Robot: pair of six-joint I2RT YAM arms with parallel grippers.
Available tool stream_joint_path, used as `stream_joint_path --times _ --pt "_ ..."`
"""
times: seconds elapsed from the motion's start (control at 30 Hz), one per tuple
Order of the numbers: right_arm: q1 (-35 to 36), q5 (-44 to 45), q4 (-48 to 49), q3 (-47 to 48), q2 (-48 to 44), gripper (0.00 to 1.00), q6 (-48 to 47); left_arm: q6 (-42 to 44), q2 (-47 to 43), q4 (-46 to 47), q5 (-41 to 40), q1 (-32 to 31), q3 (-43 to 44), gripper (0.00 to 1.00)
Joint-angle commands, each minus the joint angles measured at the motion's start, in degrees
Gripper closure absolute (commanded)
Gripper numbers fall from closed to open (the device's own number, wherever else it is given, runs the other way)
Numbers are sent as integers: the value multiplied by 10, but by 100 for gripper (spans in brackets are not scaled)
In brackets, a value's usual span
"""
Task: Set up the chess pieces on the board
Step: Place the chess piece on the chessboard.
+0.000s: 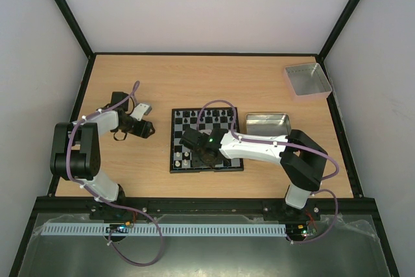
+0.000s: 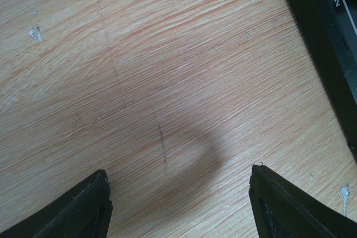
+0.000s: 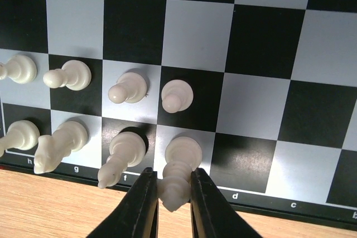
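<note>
The board point(image 1: 206, 170) lies in the middle of the table. Black pieces point(image 1: 204, 116) stand on its far rows and white pieces point(image 1: 183, 158) on its near left. In the right wrist view, four white pawns point(image 3: 128, 90), a bishop point(image 3: 122, 151) and a knight point(image 3: 58, 143) stand on the board point(image 3: 262, 43). My right gripper point(image 3: 172, 174) is shut on a tall white piece point(image 3: 183, 151) whose base rests on the light e-file square of the near row. My left gripper point(image 2: 178, 193) is open and empty over bare wood left of the board's rim point(image 2: 323, 37).
A grey metal tin point(image 1: 267, 123) sits just right of the board, under my right arm. A tan-rimmed tray point(image 1: 307, 80) stands at the back right corner. My left gripper point(image 1: 150, 129) hovers near the board's left edge.
</note>
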Motion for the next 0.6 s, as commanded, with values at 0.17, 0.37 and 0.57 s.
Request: stream_joint_path --times 0.17,0.37,0.57 --pt "-1 4 0 -3 -5 76 6 -2 24 -31 -10 -5 -11 32" --pt "-1 12 -7 2 -7 75 7 -2 24 -31 -9 -5 -12 32" --pt "-9 34 -35 31 -21 74 1 -2 25 -32 -8 -5 -11 32"
